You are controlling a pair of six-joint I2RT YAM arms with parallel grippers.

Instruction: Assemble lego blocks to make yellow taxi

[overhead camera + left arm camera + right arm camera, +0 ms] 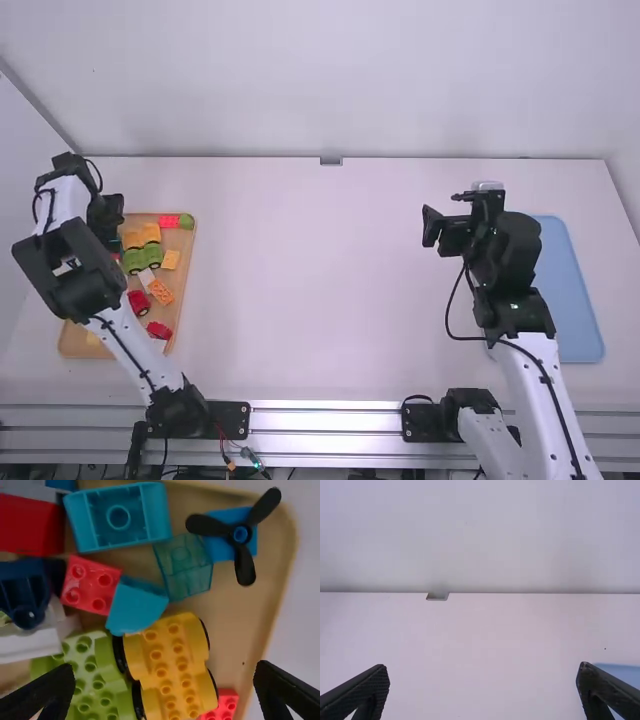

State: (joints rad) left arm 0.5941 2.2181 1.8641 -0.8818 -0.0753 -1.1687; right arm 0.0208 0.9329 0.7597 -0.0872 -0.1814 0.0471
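Once centred over the yellow wheeled base (pixel 172 667), beside the green base (pixel 90 680) near the far edge of the tray (pixel 76 343), lower left gripper (pixel 164 669), spread wide and empty; pinch squarely, leaving right gripper (pixel 482 671), also wide and empty, aside.

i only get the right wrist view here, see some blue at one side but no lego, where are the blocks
Observer: They lie in a wooden tray on the left side of the table, as the high view shows.
Operator: ok is the left hand gripping any of them
Observer: No, in the left wrist view the left hand is open over the blocks, its fingers wide apart.
Operator: any yellow in there for the taxi
Observer: Yes, a yellow studded piece lies right beside a green studded piece.
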